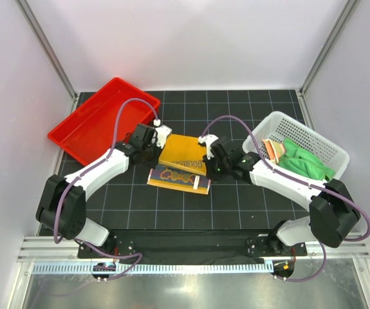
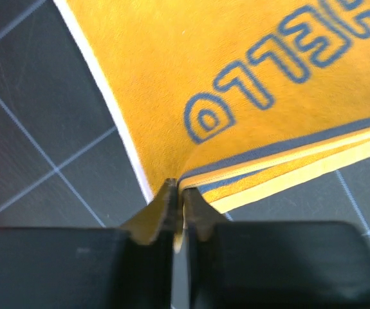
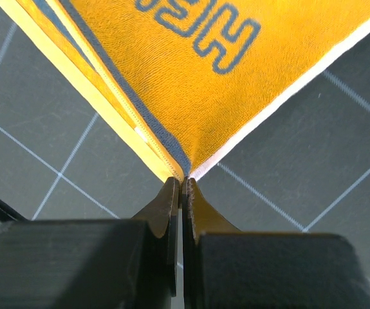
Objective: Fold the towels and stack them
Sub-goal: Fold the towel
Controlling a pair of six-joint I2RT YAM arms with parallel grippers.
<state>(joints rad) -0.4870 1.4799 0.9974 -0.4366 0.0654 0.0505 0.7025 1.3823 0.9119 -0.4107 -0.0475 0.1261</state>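
Observation:
The yellow-orange "HELLO" towel (image 1: 183,153) hangs folded between both grippers above the mat. My left gripper (image 1: 151,138) is shut on one corner of it; in the left wrist view (image 2: 179,187) the towel (image 2: 191,71) spreads away from the pinched tips. My right gripper (image 1: 212,161) is shut on the opposite corner, seen in the right wrist view (image 3: 183,183) with the towel (image 3: 191,84) above. A folded patterned towel (image 1: 177,178) lies flat under its near edge. The green towel (image 1: 307,161) lies in the white basket (image 1: 326,149), with a striped, orange-dotted cloth (image 1: 273,150) beside it.
A red plastic tray (image 1: 98,119) sits at the back left on the black gridded mat (image 1: 236,199). The white perforated basket stands at the right edge. White walls enclose the table on the sides and back.

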